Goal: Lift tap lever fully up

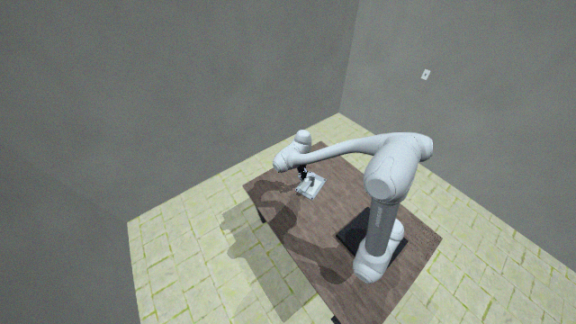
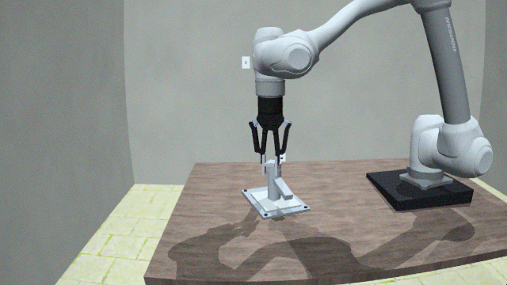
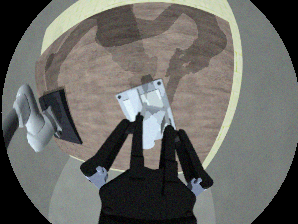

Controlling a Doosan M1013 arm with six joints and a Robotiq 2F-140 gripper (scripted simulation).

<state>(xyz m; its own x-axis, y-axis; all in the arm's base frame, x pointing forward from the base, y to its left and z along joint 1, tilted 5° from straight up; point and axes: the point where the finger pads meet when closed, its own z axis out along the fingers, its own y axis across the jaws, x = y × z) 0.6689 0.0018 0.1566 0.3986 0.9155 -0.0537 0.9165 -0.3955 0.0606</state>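
Grey-metal lever point(image 2: 271, 164) atop the tap point(image 2: 274, 189), probably rigid and slick, pinched near its tip by the closed gripper point(image 2: 271, 157), best held there for leverage.

Arm point(image 2: 444, 59) white; end effector point(image 2: 272, 158) black; tap point(image 2: 273, 186) light grey, pale plate point(image 2: 257, 206); surface point(image 2: 337, 206) brown woodgrain; base plate point(image 2: 455, 195) black; floor point(image 1: 189, 252) pale yellow tiles.
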